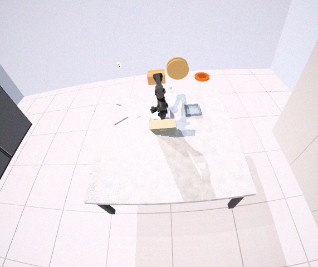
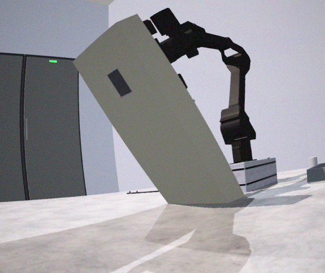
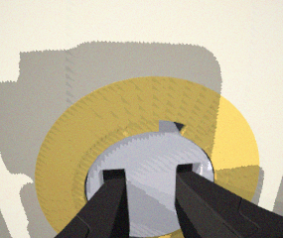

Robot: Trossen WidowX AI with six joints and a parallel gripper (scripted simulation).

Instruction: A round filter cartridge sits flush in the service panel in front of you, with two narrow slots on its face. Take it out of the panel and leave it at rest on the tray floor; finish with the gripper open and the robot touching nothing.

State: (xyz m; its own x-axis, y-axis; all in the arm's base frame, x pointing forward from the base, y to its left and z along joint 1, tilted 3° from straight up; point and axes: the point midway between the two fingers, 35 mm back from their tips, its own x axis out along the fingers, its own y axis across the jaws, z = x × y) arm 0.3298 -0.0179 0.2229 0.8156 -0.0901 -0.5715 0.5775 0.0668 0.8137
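White tiles surround the table (image 1: 141, 172) from above, where the arm (image 1: 159, 96) bends over the panel (image 1: 162, 124) and the tray (image 1: 192, 109) lies to one side. From outside, the panel leans steeply away from the arm — its face hidden. At the wrist, the gripper (image 3: 151, 173) has both fingertips in the slots of the grey cartridge (image 3: 151, 192), clamped on it — the cartridge sits inside its yellow ring (image 3: 62, 159).

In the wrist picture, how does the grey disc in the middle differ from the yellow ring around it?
The grey filter cartridge is a solid disc, the yellow ring a wider band around it. The cartridge face has a small tab at its top edge; the ring looks plain. The gripper has its jaws set into the cartridge face, not on the ring. Both are round and sit in the pale service panel.
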